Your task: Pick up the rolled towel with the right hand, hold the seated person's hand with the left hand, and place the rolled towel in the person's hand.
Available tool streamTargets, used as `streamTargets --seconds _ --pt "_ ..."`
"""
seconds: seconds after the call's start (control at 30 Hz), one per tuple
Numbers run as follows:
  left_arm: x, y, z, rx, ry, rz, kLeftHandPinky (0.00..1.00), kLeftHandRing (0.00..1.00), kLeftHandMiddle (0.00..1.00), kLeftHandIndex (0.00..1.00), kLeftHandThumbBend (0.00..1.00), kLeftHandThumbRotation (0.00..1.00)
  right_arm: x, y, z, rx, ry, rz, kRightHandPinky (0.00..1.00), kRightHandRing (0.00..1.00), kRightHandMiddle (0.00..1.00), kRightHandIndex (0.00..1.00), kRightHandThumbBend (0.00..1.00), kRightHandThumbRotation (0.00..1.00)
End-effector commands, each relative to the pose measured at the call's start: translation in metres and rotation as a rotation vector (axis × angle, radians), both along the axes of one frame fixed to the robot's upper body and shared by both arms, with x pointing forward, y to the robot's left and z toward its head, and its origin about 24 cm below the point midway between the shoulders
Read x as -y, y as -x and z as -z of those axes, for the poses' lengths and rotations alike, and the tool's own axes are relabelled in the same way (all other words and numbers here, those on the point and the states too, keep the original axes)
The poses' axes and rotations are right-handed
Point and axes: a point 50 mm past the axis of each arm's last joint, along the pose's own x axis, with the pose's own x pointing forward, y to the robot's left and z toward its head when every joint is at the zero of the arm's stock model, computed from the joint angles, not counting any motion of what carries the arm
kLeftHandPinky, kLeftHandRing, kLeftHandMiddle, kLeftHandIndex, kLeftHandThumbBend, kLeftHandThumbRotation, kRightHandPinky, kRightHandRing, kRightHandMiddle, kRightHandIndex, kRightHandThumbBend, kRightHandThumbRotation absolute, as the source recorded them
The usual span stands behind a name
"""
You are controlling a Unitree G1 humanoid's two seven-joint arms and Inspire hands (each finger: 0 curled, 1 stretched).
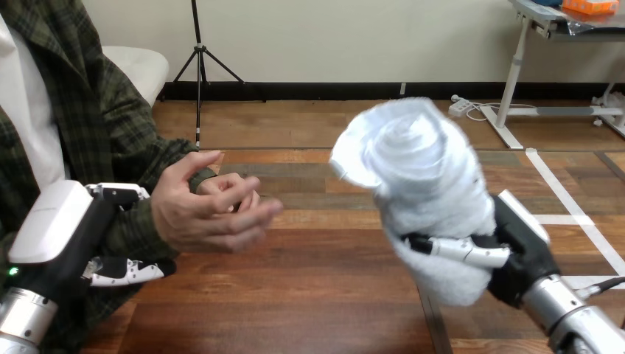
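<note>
Right hand [522, 254]: low at view's right, arm coming in from bottom-right corner. I see its fingers [466, 251] curled across the front of the towel's lower half, clamped tight on it.
Rolled towel [424, 184]: white, in the right hand's grip, lifted clear of the table. It's tilted, w/ the top leaning to view's left. Spiral end is up top, facing me. The lower end bulges out under the fingers.
Left hand [55, 221]: low at view's left, white back shell toward me. Its fingers lie over the top of the person's sleeved wrist [136, 228] and the thumb [129, 271] sits under it, so I read it as wrapped round the wrist w/ the sleeve btwn.
Person's hand [206, 214]: left of centre, above the table, sticking out past the left hand. Fingers loosely bent, pointing to view's right twd the towel.
Towel vs person's hand: apart, not touching. Towel is to the right & higher in view, w/ bare table showing btwn the 2.
Table [295, 302]: brown wood, under both hands.
Task status: 2 of 3 steps look done (towel picked up, wrist held). Towel not yet in the person's hand.
</note>
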Motion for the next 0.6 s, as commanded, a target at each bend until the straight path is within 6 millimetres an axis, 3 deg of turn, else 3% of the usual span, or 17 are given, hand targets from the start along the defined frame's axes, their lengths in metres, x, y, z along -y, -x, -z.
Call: streamTargets --seconds 0.0,0.57 --pt "0.022 -0.011 -0.015 0.094 0.074 0.068 0.26 0.31 0.37 0.39 0.83 0.0 -0.021 -0.037 -0.038 0.199 -0.006 -0.063 0.08 0.13 0.19 0.22 0.69 0.0" --pt "0.039 -0.01 -0.02 0.108 0.12 0.119 0.25 0.3 0.37 0.38 0.84 0.0 -0.041 -0.057 -0.033 0.196 0.038 -0.112 0.07 0.12 0.18 0.22 0.68 0.0"
